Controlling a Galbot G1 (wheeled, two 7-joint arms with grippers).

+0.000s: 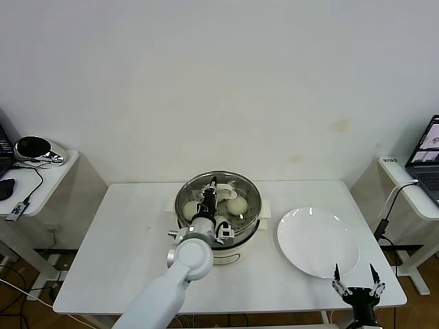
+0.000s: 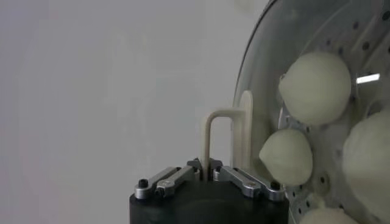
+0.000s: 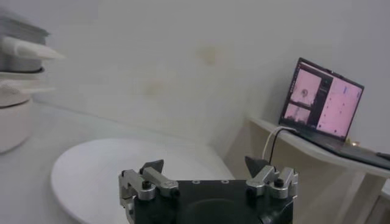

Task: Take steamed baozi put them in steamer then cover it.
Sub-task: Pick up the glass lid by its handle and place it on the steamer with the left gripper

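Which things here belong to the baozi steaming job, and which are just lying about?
Job: steamer; baozi inside; cover, its handle gripped by the left gripper.

Lying about: empty white plate, right gripper open beside it, laptop, side tables.

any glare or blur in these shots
Head view: evenly lit, a small glint on the plate rim. Left wrist view: a bright streak of glare on the lid glass over the buns, wall washed out. Right wrist view: the steamer at the edge is soft, the laptop screen glows.
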